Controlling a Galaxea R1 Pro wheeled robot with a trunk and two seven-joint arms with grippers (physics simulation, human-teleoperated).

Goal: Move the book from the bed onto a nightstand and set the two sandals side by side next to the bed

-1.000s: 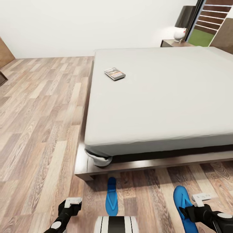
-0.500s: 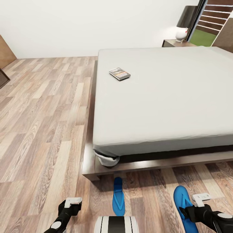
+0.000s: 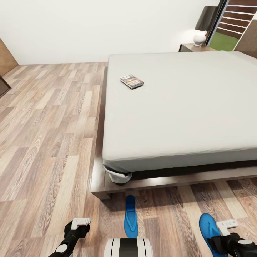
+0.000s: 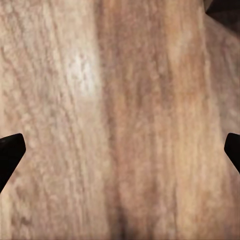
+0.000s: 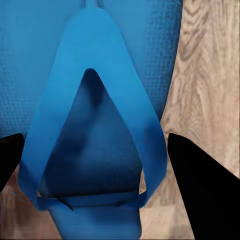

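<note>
The book [image 3: 131, 81] lies on the pale grey bed [image 3: 185, 107], near its left edge. One blue sandal [image 3: 130, 216] rests flat on the floor just in front of the bed frame's corner. My right gripper [image 3: 222, 233] is shut on the second sandal [image 3: 207, 225] at the lower right. In the right wrist view its fingers [image 5: 200, 190] press either side of the sandal's [image 5: 125, 40] thong strap. Low at the left, my left gripper [image 3: 79, 225] stands open over bare floor planks [image 4: 120, 125]. A dark nightstand [image 3: 189, 47] stands beyond the bed's far side.
A lamp [image 3: 203, 25] with a white base stands on the nightstand, beside a dark-framed window [image 3: 228, 32]. Wood-plank floor [image 3: 46, 125] spreads wide to the left of the bed. A brown cabinet edge [image 3: 5, 60] shows at the far left.
The view first shifted, so the bed and the floor sandal sit further right in the picture. Since then my right gripper has moved right and down, carrying its sandal along.
</note>
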